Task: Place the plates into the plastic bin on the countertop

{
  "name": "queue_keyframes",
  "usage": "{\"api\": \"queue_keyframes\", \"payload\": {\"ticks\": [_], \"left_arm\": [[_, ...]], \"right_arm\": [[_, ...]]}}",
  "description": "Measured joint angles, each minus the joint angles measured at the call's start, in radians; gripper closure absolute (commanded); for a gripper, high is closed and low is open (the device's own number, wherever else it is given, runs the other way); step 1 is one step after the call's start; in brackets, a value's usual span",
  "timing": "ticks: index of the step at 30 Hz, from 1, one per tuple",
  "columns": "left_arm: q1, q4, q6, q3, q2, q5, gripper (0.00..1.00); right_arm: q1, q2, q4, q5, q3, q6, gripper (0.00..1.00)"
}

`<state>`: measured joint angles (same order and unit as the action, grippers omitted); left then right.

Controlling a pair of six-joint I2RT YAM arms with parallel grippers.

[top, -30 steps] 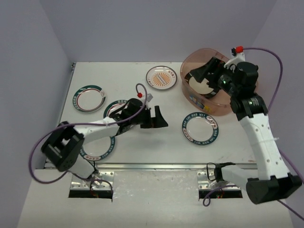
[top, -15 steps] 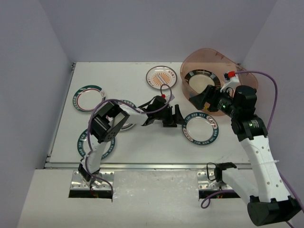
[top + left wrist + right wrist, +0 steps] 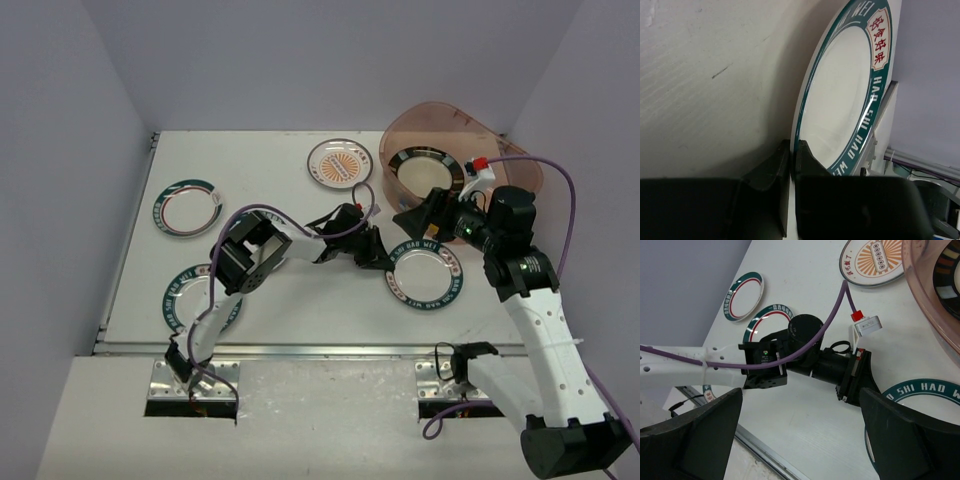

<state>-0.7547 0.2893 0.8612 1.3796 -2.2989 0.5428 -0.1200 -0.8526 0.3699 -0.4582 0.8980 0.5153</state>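
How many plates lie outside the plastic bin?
5: orange-centred plate at back, far-left plate, half-covered plate under the left arm, front-left plate, lettered plate at the left gripper. Others may be hidden.

Shine set against matt surfaces.
We see a smooth, glazed teal-rimmed plate (image 3: 845, 100) gleaming on the matt white, faintly scuffed countertop (image 3: 715, 75); the plastic bin (image 3: 450, 128) looks translucent and shiny, the front rail (image 3: 330, 351) bare metal.

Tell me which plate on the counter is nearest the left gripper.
The teal-rimmed lettered plate just in front of the plastic bin; the left gripper is at its left edge. No other is that close.
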Motion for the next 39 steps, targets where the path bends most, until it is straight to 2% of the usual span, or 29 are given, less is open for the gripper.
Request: {"api": "queue_keyframes", "payload": {"ticks": [3, 8, 13, 15, 17, 21, 23, 24, 26, 27, 28, 29, 30, 32, 33, 34, 37, 39], "left_arm": [[0.003, 0.029, -0.006, -0.097, 0.065, -0.039, 1.00], [0.065, 0.016, -0.063, -0.424, 0.353, -0.094, 1.00], [0.342, -0.059, -0.131, -0.673, 0.731, -0.079, 1.00], [0.450, -0.089, -0.155, -0.696, 0.863, -0.102, 1.00], [0.501, -0.104, -0.172, -0.702, 0.971, -0.102, 1.00], [0.505, -0.088, -0.160, -0.732, 1.116, -0.012, 1.00], [0.502, -0.064, -0.135, -0.761, 1.149, 0.050, 1.00], [0.501, -0.051, -0.121, -0.776, 1.157, 0.081, 1.00], [0.501, -0.033, -0.090, -0.798, 1.159, 0.131, 1.00], [0.501, -0.030, -0.076, -0.805, 1.158, 0.150, 1.00], [0.501, -0.029, -0.067, -0.807, 1.157, 0.164, 1.00], [0.501, -0.026, -0.060, -0.807, 1.155, 0.173, 0.96], [0.500, -0.021, -0.057, -0.807, 1.153, 0.180, 0.76], [0.500, -0.004, -0.047, -0.806, 1.151, 0.208, 0.28], [0.500, 0.005, -0.042, -0.805, 1.151, 0.219, 0.09], [0.500, 0.010, -0.040, -0.802, 1.151, 0.226, 0.00], [0.500, -0.051, -0.064, -0.772, 1.156, 0.210, 0.00], [0.500, -0.161, -0.116, -0.732, 1.179, 0.155, 0.00]], "right_arm": [[0.000, -0.012, -0.007, -0.004, -0.004, -0.006, 0.01], [0.000, -0.090, -0.023, -0.048, -0.007, -0.022, 0.01], [0.001, -0.192, -0.046, -0.131, -0.020, -0.041, 0.01], [0.003, -0.235, -0.093, -0.199, -0.040, -0.036, 0.01], [0.003, -0.293, -0.159, -0.293, -0.062, -0.019, 0.01], [-0.009, -0.407, -0.271, -0.456, -0.088, 0.013, 0.01], [-0.022, -0.458, -0.330, -0.515, -0.094, 0.036, 0.05], [-0.028, -0.478, -0.353, -0.535, -0.097, 0.046, 0.11], [-0.037, -0.503, -0.388, -0.562, -0.104, 0.064, 0.81], [-0.041, -0.512, -0.406, -0.575, -0.109, 0.075, 0.94], [-0.041, -0.514, -0.439, -0.590, -0.120, 0.089, 1.00], [-0.042, -0.514, -0.465, -0.603, -0.130, 0.108, 1.00], [-0.042, -0.514, -0.484, -0.608, -0.138, 0.129, 1.00], [-0.039, -0.516, -0.504, -0.586, -0.151, 0.151, 1.00], [-0.037, -0.517, -0.511, -0.579, -0.158, 0.157, 1.00], [-0.036, -0.517, -0.516, -0.576, -0.163, 0.166, 1.00], [-0.034, -0.512, -0.539, -0.567, -0.166, 0.207, 1.00], [-0.021, -0.502, -0.549, -0.535, -0.166, 0.247, 1.00]]}}
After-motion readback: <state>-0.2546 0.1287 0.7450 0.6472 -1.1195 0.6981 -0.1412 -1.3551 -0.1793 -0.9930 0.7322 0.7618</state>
